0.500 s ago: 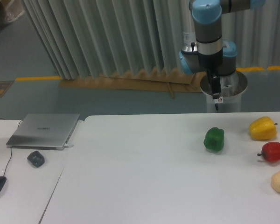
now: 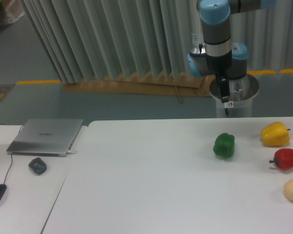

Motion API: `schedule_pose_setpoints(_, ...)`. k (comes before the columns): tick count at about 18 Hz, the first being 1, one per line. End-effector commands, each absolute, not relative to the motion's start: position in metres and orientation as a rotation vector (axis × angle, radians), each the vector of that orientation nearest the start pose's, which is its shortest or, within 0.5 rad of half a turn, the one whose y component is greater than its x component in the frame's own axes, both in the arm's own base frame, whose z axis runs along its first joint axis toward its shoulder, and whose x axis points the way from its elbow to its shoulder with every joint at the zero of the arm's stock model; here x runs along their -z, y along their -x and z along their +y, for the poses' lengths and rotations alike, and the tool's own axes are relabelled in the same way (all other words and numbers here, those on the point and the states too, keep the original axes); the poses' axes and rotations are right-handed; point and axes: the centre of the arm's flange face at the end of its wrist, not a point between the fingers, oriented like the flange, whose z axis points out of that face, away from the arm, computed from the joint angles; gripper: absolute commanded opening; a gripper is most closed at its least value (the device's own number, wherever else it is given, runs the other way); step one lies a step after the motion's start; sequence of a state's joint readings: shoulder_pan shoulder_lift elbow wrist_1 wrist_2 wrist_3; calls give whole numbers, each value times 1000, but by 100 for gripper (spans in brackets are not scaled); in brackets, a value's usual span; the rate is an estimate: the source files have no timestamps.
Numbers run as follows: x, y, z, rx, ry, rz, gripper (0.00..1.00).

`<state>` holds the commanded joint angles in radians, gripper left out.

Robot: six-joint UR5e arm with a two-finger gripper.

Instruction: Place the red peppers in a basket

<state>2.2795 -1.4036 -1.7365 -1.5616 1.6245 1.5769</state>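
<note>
Right now the red pepper [image 2: 286, 158] sits near the table's [image 2: 151, 180] right edge, just nearer than the yellow pepper [image 2: 275, 134]. It lies right of and nearer than the gripper [image 2: 225, 100], which hangs over the far edge holding nothing; its opening cannot be told.

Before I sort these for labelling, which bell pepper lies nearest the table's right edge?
The small glossy red bell pepper, farther right than the yellow and green ones.
</note>
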Motion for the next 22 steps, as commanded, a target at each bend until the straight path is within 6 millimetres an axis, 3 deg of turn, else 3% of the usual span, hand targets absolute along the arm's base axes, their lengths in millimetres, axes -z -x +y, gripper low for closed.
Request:
schedule_pose_setpoints(6,-484,184,403,-59,2935,1239,100)
schedule_pose_setpoints(11,-478,191,404,-77,2985,1255,100)
schedule_pose_setpoints(17,-462,224,394,-19,3048,1150,100)
schedule_pose_setpoints(22,-458,237,389,-14,3079,1125,100)
